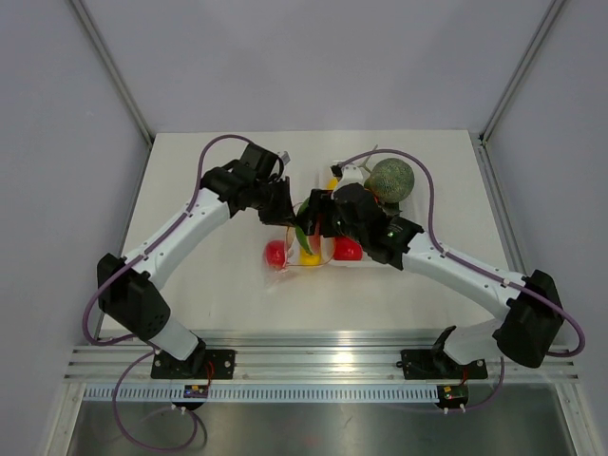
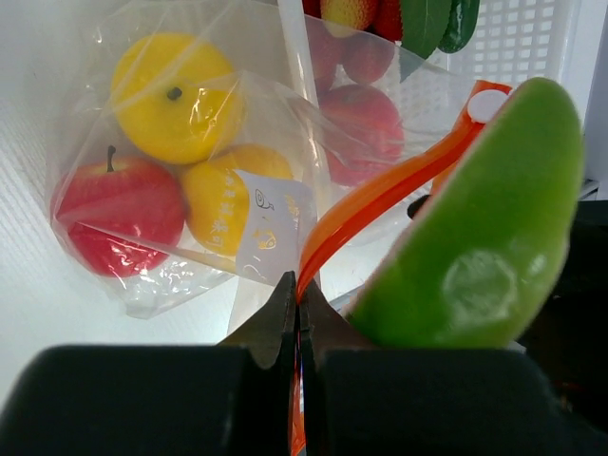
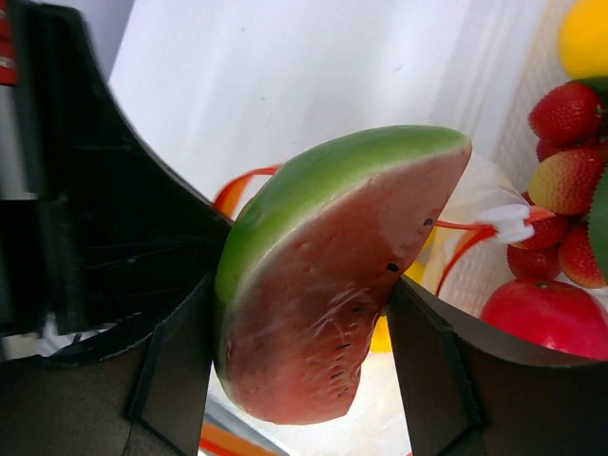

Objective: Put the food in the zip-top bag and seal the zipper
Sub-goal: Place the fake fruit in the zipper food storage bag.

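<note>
Writing first: one white label (image 2: pixel 273 226) inside the clear bag (image 2: pixel 152 285), printed in orange, characters too blurred to read. The bag lies on the counter (image 1: pixel 209 285) beside the white tray (image 2: pixel 532 47), on its left in the overhead view. Inside the bag: a red apple (image 2: pixel 114 214), a round yellow fruit (image 2: pixel 171 95) above it, and a second yellow piece (image 2: pixel 223 195) partly behind the label. Left gripper (image 2: pixel 296 302) is fully closed, pinching the orange zipper (image 2: pixel 380 195) near one end; the strip arcs up and to the right to a white patch at its far end. Right gripper (image 3: pixel 304 366) is spread wide, a finger on either side of a watermelon wedge (image 3: pixel 332 275), green rind uppermost, held close beside the zipper. The wedge blocks the middle of the right wrist view, so the bag mouth behind it is hard to make out. Strawberries (image 3: pixel 570 114) and a second apple (image 3: pixel 546 318) are cut off at the frame edge. From overhead both grippers cover the bag mouth. A green netted melon (image 1: pixel 390 178) sits at the tray's far end.
</note>
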